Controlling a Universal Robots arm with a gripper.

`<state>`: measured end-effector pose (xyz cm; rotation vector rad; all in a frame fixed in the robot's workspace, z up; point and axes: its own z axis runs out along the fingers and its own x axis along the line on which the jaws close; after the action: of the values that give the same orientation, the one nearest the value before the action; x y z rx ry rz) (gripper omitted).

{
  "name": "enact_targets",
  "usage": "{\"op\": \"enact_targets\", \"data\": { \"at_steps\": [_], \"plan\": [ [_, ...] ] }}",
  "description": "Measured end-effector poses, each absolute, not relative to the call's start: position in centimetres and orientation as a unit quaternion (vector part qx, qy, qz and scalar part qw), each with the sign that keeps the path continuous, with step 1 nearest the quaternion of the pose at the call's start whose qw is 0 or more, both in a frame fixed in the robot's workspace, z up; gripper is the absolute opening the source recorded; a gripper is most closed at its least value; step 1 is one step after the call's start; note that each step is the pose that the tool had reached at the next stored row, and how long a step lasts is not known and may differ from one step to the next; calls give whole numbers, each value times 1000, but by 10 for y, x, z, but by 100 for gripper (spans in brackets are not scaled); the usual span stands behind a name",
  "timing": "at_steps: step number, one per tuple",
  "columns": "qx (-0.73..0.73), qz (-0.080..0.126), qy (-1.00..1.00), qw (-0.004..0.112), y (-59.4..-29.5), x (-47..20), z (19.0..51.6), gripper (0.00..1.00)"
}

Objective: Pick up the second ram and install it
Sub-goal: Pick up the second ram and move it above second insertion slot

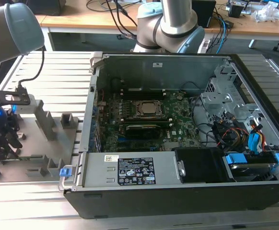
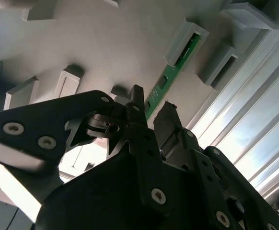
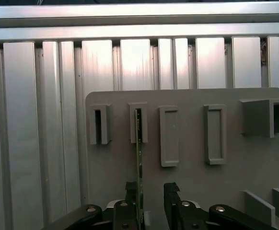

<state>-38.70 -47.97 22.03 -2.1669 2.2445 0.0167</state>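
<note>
The second ram (image 3: 139, 158) is a thin green stick standing on edge in a slotted grey holder (image 3: 187, 167). Its far end sits in one of the holder's slots (image 3: 137, 123). In both wrist views my gripper (image 3: 150, 194) is open, with the stick's near end between its black fingers. The stick lies close against one finger (image 3: 129, 191) and well apart from the other finger (image 3: 171, 192). The second wrist view shows the second ram (image 2: 170, 76) running into the gap of my gripper (image 2: 151, 106). My gripper (image 1: 7, 136) is low over the holder (image 1: 39, 143) at the exterior view's left.
An open computer case (image 1: 178, 191) lies to the exterior view's right of the holder, its motherboard (image 1: 144, 122) and CPU socket (image 1: 149, 109) exposed. Cables and drive bays (image 1: 235, 129) crowd its right side. Raised grey blocks (image 1: 46, 124) stand on the holder. Ribbed aluminium table (image 3: 34, 120) surrounds it.
</note>
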Motion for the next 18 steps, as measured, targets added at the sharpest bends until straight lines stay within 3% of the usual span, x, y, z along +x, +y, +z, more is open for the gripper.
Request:
{"op": "enact_targets", "data": {
  "at_steps": [18],
  "plan": [
    [-695,5,719,11,-485,-391,200,36]
  ]
}}
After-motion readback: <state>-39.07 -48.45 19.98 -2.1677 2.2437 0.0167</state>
